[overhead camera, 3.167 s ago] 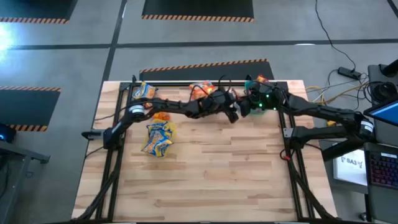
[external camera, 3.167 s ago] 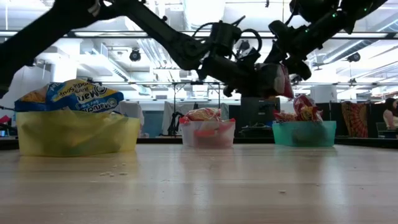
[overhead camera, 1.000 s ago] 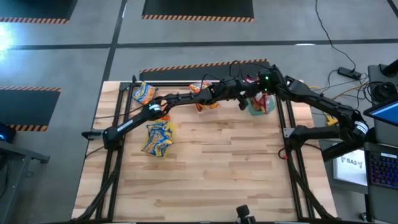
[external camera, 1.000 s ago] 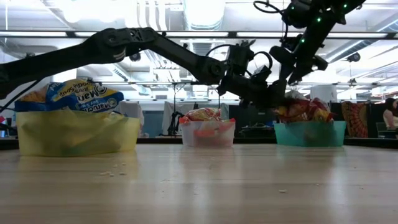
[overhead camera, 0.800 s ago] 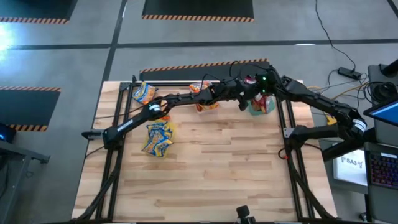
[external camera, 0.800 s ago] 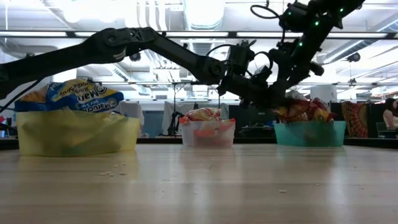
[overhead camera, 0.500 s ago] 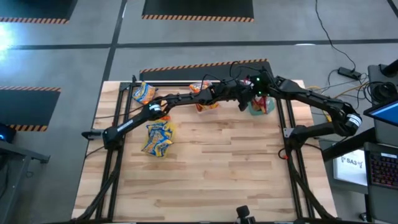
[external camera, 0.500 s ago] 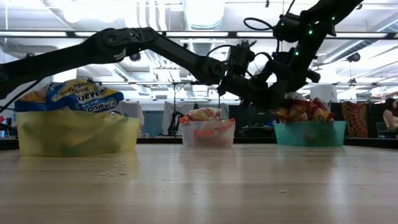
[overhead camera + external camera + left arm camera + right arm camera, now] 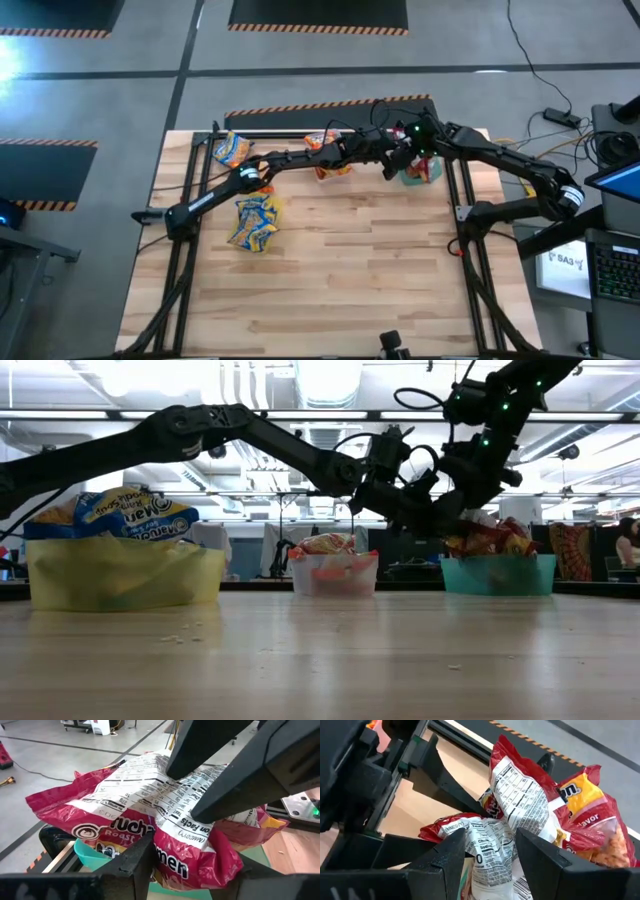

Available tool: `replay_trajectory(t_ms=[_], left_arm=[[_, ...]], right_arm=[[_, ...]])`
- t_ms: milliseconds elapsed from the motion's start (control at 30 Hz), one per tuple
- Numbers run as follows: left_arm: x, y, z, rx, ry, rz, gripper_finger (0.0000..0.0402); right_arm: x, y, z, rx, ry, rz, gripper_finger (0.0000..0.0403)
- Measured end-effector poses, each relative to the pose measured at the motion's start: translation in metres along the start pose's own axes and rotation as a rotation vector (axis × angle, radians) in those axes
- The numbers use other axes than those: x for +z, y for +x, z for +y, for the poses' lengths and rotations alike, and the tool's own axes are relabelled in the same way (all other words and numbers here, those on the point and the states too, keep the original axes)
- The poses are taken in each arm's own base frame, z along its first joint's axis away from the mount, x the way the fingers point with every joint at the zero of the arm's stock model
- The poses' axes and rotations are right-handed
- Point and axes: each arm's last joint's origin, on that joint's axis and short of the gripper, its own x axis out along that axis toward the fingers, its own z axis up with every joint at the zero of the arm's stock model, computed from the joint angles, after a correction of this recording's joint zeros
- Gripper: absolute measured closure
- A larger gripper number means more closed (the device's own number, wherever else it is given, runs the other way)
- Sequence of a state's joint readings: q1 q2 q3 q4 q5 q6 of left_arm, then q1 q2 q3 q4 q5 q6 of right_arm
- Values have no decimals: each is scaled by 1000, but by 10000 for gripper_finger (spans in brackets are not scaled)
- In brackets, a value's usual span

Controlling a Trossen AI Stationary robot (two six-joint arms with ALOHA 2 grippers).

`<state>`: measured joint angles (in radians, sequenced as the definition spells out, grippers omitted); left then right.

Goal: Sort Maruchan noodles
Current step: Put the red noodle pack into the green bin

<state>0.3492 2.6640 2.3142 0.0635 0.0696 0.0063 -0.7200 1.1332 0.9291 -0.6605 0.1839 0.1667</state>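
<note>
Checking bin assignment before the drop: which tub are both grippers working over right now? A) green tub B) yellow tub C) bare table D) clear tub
A: in the high view both the left gripper and right gripper meet at the green tub at the table's far right, over its dark red Maruchan packets.
</note>
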Motion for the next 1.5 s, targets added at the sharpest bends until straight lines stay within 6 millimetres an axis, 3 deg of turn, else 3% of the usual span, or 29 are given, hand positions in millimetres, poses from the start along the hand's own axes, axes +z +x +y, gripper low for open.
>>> replay_trajectory(t_ms=[367, 600, 967, 1133, 1500], left_arm=[[0, 0, 1, 2, -10, -4, 265], [0, 0, 2, 3, -16, -5, 265], [4, -1, 2, 4, -22, -12, 265], [1, -1, 2, 3, -29, 24, 265], [11, -4, 3, 5, -26, -7, 265]], right_arm=[[-5, 1, -1, -24, -66, 55, 220], [-6, 1, -3, -87, -89, 54, 268], [-6, 1, -3, -65, -115, 64, 388], [-6, 1, -3, -62, -116, 66, 394], [-8, -5, -9, -235, -150, 55, 394]])
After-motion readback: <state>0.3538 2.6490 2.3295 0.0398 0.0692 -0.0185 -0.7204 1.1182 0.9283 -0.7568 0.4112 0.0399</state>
